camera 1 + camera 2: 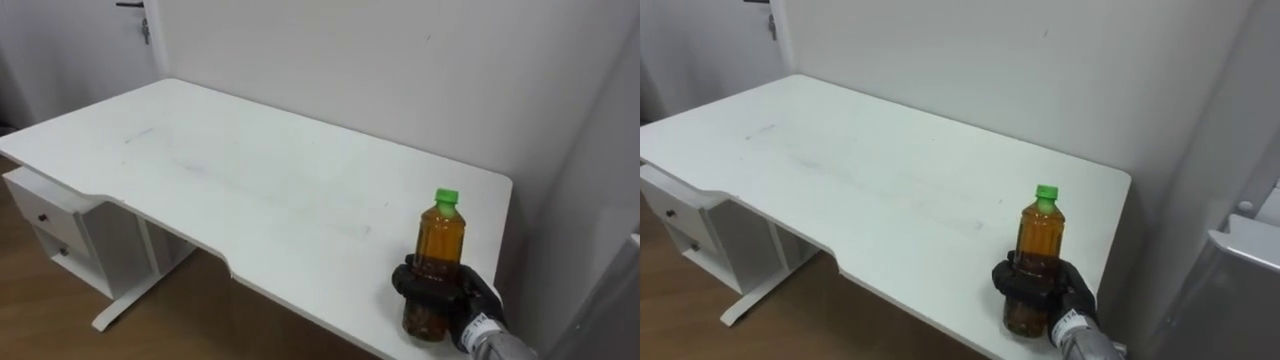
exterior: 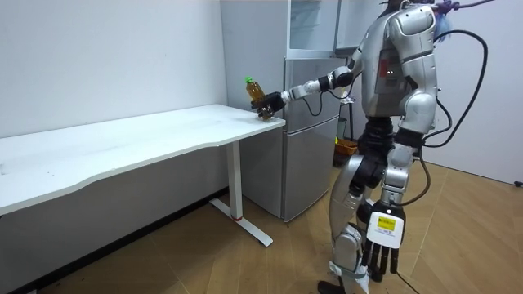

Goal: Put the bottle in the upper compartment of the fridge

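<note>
Lower right: we find the right hand [image 1: 447, 292] clasped round the bottle [image 1: 440, 235] at the table [image 1: 250, 175] edge. Grasp made; next, lift toward the fridge [image 2: 309, 155].

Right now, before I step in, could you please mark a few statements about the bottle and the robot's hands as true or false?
1. The right hand is curled round the bottle. True.
2. The bottle's cap is red. False: the cap is green.
3. The bottle lies on its side. False: it is upright, over the white table.
4. The left hand hangs by the robot's side with relaxed fingers, holding nothing. True.
5. The bottle is at the table end far from the fridge. False: it is at the end next to the fridge.
</note>
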Robot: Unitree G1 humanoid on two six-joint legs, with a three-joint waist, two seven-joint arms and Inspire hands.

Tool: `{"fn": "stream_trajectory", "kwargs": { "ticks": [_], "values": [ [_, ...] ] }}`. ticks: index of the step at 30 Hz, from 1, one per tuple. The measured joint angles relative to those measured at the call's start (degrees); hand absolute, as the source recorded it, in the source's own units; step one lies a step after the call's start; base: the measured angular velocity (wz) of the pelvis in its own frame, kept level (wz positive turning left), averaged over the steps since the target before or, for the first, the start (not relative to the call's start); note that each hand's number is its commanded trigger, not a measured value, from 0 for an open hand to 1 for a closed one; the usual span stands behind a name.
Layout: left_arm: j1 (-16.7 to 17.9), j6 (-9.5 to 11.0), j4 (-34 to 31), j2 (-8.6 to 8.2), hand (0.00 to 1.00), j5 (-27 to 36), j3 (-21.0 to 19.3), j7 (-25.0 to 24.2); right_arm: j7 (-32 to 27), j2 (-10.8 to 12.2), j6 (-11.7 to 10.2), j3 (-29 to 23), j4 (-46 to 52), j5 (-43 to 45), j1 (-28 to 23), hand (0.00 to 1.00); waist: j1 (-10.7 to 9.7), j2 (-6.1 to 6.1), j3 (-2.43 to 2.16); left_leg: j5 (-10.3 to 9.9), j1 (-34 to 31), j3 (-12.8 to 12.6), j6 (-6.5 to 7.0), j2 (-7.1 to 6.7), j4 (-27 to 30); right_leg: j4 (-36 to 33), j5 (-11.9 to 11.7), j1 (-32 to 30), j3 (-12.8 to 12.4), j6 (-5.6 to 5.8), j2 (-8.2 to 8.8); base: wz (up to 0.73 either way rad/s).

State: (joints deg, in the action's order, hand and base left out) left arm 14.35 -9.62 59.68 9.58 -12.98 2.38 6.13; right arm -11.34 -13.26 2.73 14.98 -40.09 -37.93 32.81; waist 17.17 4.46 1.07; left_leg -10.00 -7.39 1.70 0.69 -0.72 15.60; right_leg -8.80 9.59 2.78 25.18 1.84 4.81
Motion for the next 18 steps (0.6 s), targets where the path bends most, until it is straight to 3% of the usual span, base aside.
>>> {"fn": "stream_trajectory", "kwargs": {
  "ticks": [3, 6, 12, 16, 18],
  "values": [
    [-0.2, 0.1, 0.0, -0.03, 0.0, 0.0, -0.4, -0.1, -0.2, 0.0, 0.1, -0.4, 4.4, 0.8, -0.2, 1.0, -1.1, -0.03, -0.11, 0.0, 0.1, -0.1, 0.0, 0.0, 0.0, 0.0, 0.0, 0.1, 0.0, 0.0, 0.04, 0.0],
    [-0.1, 0.4, 0.2, -0.15, 0.0, 0.1, -2.2, 0.5, -0.3, -0.3, 0.6, -0.6, 16.0, 5.1, -2.8, 1.0, -2.1, -0.27, -0.27, 0.0, 1.0, -1.3, 0.02, 0.04, -0.4, 0.1, 0.0, 0.2, -2.1, 0.0, 0.04, -0.19],
    [0.3, 1.1, 0.2, -0.24, 0.0, 2.4, -2.7, 2.3, -0.5, -0.7, 0.9, -0.7, 26.1, 7.4, -4.8, 1.0, -5.4, -0.49, -1.1, 0.1, 3.2, -2.8, 0.13, 0.24, -1.7, 0.0, 0.0, 1.2, -3.3, 0.0, 0.12, -0.14],
    [0.3, 1.5, 0.7, -0.37, 0.0, 2.3, -5.7, 2.7, -0.1, -5.5, 1.6, -1.4, 32.3, 7.3, -4.8, 1.0, -7.4, -0.1, -1.38, 0.1, 4.4, -3.6, 0.14, 0.34, -2.2, -0.3, 0.0, 1.7, -4.6, -0.01, 0.08, -0.14],
    [0.5, 1.4, 1.1, -0.37, 0.0, 2.7, -5.7, 3.4, -0.1, -6.6, 1.7, -2.3, 34.3, 6.6, -4.8, 1.0, -7.9, 0.07, -1.44, 0.1, 5.5, -4.4, 0.14, 0.45, -2.6, -0.3, 0.0, 2.2, -5.0, -0.01, 0.08, -0.19]
  ]
}}
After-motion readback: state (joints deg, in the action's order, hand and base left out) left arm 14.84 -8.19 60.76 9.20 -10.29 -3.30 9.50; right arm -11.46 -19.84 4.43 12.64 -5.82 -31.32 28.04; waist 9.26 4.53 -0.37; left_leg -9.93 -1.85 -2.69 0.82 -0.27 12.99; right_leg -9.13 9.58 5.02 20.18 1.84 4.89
